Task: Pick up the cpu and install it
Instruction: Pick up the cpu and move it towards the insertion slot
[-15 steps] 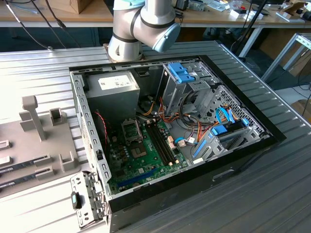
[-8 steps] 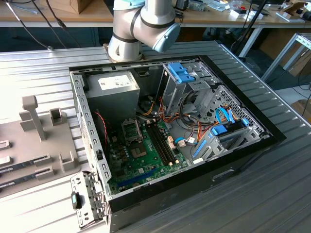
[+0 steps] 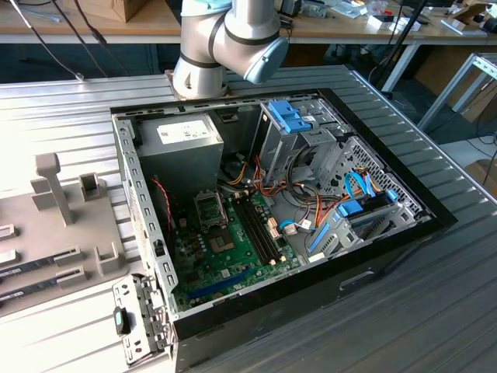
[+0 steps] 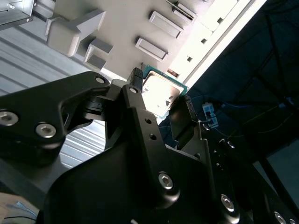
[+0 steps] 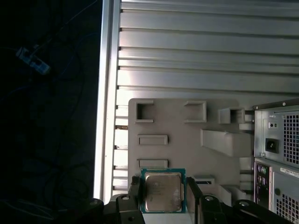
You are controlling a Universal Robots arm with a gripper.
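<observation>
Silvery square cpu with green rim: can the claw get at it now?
Yes, it seems: the claw is shut on the silvery square cpu, holding it above the grey plastic tray, nothing between.

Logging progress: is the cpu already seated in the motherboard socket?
No, in the first wrist view the gripper holds the cpu between its fingers, the grey tray beyond it.

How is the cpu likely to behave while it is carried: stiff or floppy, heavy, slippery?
The cpu is a small flat plate with a metal top, so probably stiff and light. The tool grips it only at two thin opposite edges, so it may slip or tilt if jolted. Its green rim looks thin, so perhaps easily chipped.
</observation>
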